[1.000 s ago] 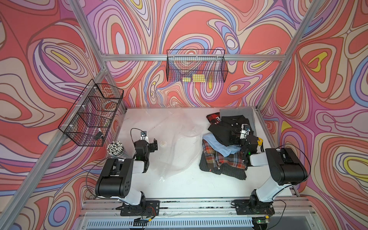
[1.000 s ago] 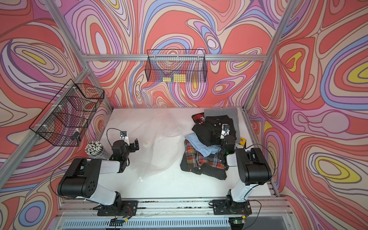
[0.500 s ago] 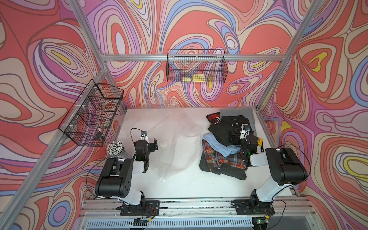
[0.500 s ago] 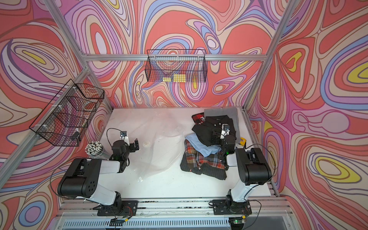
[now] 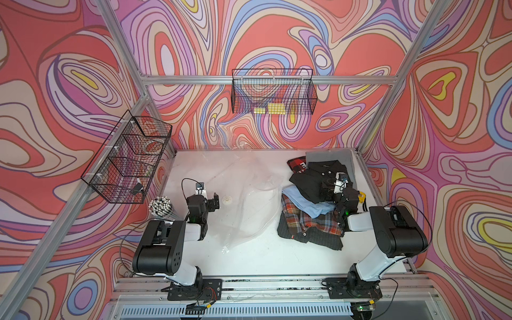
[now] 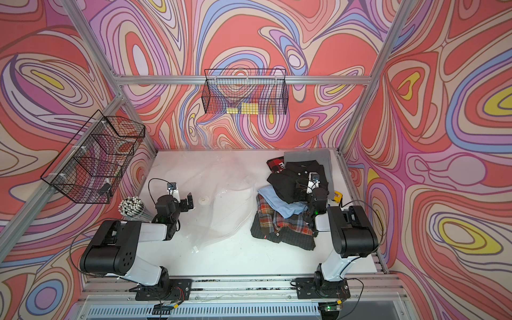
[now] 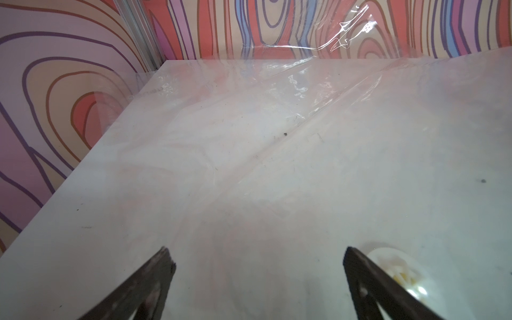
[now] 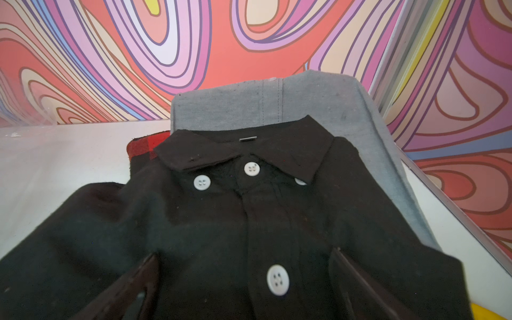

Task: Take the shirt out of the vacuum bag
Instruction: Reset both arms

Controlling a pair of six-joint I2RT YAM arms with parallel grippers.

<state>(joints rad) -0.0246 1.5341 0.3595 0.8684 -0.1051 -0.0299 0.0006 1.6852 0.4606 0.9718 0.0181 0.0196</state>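
**Both tools spread, bag flat mid-tabletop**

The left tool (image 5: pixel 210 200) stands spread wide and holds nothing. It hovers low over the bag (image 5: pixel 249 199), with the round white valve (image 7: pixel 399 271) just beside one finger. The right tool (image 8: pixel 243 255) is spread too, with one finger on either side of the black shirt's (image 8: pixel 221 221) button row (I cannot tell whether the fingers touch the cloth).

The bag lies on the white tabletop (image 5: pixel 263 263) between the two arms. Its long axis runs roughly front to back. Its far end curls up against the back wall (image 7: pixel 277 27), and its near corner (image 5: pixel 225 248) points toward the arm bases.

The black shirt lies outside the bag, on top of a pile to the right, with its collar toward the back wall. Around it are a grey cloth (image 5: pixel 329 158), a red check cloth (image 5: pixel 297 164), a blue cloth (image 5: pixel 302 199) and plaid shirts (image 5: pixel 307 221). A yellow thing (image 5: pixel 361 197) sits beside the right wrist.

A bundle of white-tipped sticks (image 5: pixel 160 205) stands left of the left arm. A side basket (image 5: pixel 130 160) and a back basket (image 5: pixel 273 94) hang on the walls, well apart from the work.
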